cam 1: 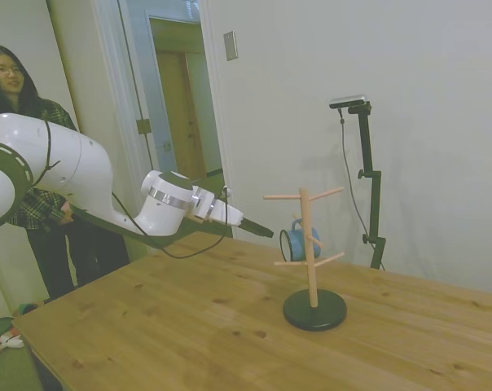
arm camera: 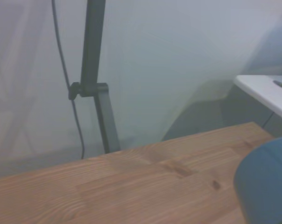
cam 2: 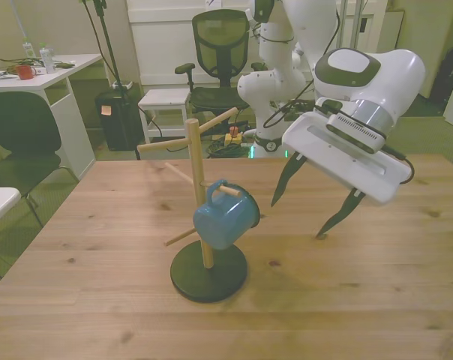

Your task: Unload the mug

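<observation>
The blue mug [cam 2: 224, 214] hangs by its handle on a peg of the wooden peg stand [cam 2: 196, 161], which rises from a round black base [cam 2: 208, 271]. From the side, the mug [cam 1: 294, 241] shows its pale opening toward the arm. My gripper [cam 2: 295, 218] is open, its two dark fingers spread wide and pointing mostly sideways and slightly down, a short way to the front view's right of the mug and apart from it. In the side view the gripper [cam 1: 262, 230] sits just left of the mug. A blurred blue edge of the mug [arm camera: 267, 186] fills one corner of the wrist view.
The wooden table [cam 2: 346, 300] stretches around the stand. A person [cam 1: 22, 122] in a plaid shirt stands behind the arm in the side view. Beyond the table are an office chair [cam 2: 220, 52], a white desk [cam 2: 54, 71] and a small white stool [cam 2: 165, 101].
</observation>
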You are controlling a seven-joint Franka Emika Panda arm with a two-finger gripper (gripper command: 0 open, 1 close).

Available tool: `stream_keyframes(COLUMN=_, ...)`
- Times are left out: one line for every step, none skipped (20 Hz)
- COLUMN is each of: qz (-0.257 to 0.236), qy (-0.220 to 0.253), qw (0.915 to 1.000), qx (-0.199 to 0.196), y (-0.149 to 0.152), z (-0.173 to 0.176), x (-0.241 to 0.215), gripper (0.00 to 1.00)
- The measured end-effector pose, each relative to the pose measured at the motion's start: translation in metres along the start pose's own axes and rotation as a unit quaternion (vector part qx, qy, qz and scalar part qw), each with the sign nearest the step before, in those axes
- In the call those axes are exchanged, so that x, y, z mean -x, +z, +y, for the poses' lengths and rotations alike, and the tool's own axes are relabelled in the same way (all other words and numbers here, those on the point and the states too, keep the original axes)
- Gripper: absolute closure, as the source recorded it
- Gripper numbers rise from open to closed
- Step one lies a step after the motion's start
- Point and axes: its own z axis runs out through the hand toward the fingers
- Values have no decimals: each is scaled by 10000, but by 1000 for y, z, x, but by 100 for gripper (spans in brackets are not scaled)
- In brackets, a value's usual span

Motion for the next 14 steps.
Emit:
stream_keyframes(qz=17, qy=21, qw=10000, qx=21, y=3, z=2, x=-1, gripper=0)
stream_keyframes(qz=33, qy=36, qw=10000, qx=42, y=6, z=4, x=-2, gripper=0)
stream_keyframes(qz=52, qy=50, qw=10000, qx=64, y=9, z=6, x=-4, gripper=0)
stream_keyframes(qz=66, qy=60, qw=9999, qx=91, y=12, z=8, x=-5, gripper=0)
stream_keyframes(qz=80, qy=63, qw=9999, qx=118, y=15, z=11, x=-5, gripper=0)
stream_keyframes(qz=99, qy=68, qw=9998, qx=144, y=19, z=13, x=-6, gripper=0)
stream_keyframes(qz=120, qy=82, qw=9998, qx=166, y=22, z=16, x=-8, gripper=0)
stream_keyframes(qz=139, qy=108, qw=9997, qx=188, y=25, z=18, x=-9, gripper=0)
stream_keyframes(qz=162, qy=133, qw=9996, qx=211, y=28, z=20, x=-12, gripper=0)
stream_keyframes(qz=202, qy=155, qw=9994, qx=223, y=31, z=22, x=-15, gripper=0)
stream_keyframes(qz=232, qy=172, qw=9993, qx=237, y=34, z=24, x=-18, gripper=0)
stream_keyframes(qz=270, qy=189, qw=9992, qx=244, y=37, z=25, x=-21, gripper=0)
stream_keyframes(qz=316, qy=199, qw=9990, qx=238, y=40, z=27, x=-23, gripper=0)
stream_keyframes(qz=348, qy=222, qw=9989, qx=242, y=43, z=28, x=-26, gripper=0)
